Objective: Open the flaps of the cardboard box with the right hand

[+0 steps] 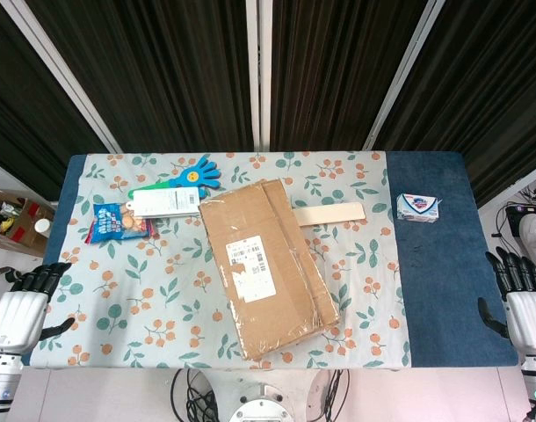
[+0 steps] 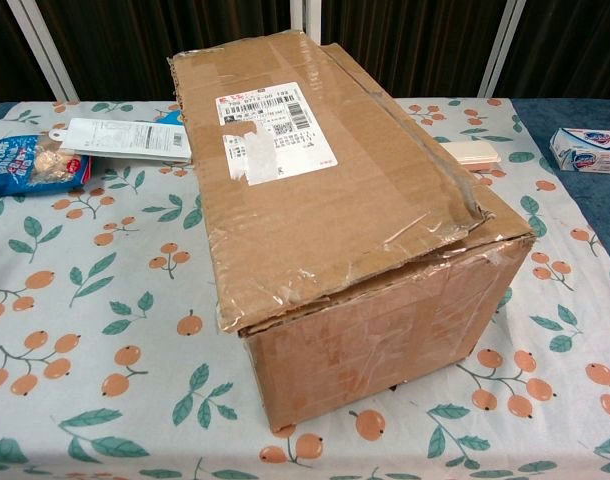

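Note:
A brown cardboard box (image 1: 266, 264) lies at the middle of the table, its long side running from far left to near right. Its top flaps lie flat and closed, with a white shipping label (image 2: 273, 130) on top. In the chest view the box (image 2: 335, 230) fills the centre, and no hand shows there. My right hand (image 1: 525, 308) hangs off the table's right edge, fingers apart, holding nothing. My left hand (image 1: 22, 303) sits at the table's left near corner, fingers spread and empty. Both hands are far from the box.
A floral cloth (image 1: 136, 299) covers the table. A snack bag (image 1: 117, 221), a white packaged item (image 1: 167, 201) and a blue hand-shaped clapper (image 1: 198, 173) lie at the far left. A pale flat wooden piece (image 1: 334, 213) sticks out beside the box. A soap box (image 1: 418, 207) rests on the blue strip.

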`<state>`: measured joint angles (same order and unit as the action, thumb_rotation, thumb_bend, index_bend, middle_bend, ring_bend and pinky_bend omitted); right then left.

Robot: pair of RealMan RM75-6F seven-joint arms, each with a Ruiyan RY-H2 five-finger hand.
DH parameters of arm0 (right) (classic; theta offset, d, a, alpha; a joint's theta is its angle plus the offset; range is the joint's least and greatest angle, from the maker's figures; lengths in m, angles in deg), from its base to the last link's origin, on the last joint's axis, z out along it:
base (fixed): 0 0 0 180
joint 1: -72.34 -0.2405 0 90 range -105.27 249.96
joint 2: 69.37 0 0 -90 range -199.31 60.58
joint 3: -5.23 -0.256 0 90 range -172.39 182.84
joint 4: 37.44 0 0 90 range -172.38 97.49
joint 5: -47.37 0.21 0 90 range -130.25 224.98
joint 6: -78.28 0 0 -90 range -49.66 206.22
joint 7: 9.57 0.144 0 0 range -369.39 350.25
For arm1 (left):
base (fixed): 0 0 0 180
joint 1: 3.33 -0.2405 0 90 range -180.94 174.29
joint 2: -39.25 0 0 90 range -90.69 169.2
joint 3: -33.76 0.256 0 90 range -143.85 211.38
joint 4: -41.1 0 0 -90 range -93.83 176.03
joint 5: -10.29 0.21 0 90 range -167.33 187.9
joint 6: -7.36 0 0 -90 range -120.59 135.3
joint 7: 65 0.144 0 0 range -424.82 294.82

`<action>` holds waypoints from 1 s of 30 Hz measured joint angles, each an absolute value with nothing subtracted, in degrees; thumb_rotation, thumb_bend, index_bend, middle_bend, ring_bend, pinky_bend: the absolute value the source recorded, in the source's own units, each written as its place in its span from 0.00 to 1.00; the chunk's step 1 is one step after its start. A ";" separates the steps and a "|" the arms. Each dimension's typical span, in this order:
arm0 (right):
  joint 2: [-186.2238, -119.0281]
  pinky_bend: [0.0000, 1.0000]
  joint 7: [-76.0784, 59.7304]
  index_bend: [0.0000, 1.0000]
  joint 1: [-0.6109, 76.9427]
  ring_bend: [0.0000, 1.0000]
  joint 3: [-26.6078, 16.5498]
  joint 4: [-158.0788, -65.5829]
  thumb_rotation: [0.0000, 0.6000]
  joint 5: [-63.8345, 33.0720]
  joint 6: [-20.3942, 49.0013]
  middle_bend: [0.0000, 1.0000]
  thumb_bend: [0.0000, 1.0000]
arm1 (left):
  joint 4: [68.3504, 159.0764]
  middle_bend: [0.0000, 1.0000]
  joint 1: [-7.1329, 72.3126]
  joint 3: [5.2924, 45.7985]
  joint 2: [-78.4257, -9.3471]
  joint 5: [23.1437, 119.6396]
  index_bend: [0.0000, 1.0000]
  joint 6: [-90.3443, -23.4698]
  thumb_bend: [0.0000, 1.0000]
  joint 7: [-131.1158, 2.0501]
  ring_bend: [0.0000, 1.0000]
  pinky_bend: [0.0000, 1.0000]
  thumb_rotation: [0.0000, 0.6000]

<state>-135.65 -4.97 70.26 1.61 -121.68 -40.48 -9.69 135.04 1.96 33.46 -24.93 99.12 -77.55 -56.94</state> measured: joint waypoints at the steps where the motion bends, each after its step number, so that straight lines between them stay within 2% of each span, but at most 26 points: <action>1: -135.62 0.00 -5.14 0.00 70.21 0.00 1.56 -121.81 1.00 -40.50 -9.71 0.00 0.34 | 135.00 0.17 1.94 33.49 -24.88 99.19 0.15 -77.58 0.00 -57.09 0.16 0.25 1.00; 11: -135.41 0.00 -6.92 0.00 69.96 0.00 1.45 -123.24 1.00 -40.61 -9.72 0.00 0.34 | 134.94 0.17 2.17 33.25 -23.74 100.44 0.15 -78.45 0.00 -58.82 0.16 0.25 1.00; 23: -135.93 0.00 -5.44 0.00 70.01 0.00 1.83 -121.51 1.00 -40.88 -9.63 0.00 0.34 | 138.46 0.17 5.99 30.49 -19.49 101.99 0.15 -77.05 0.00 -57.55 0.16 0.25 1.00; 30: -132.87 0.00 -9.23 0.00 67.04 0.00 0.43 -126.09 1.00 -44.06 -9.28 0.00 0.34 | 139.23 0.17 6.65 30.86 -19.99 101.43 0.15 -75.44 0.00 -56.97 0.16 0.25 1.00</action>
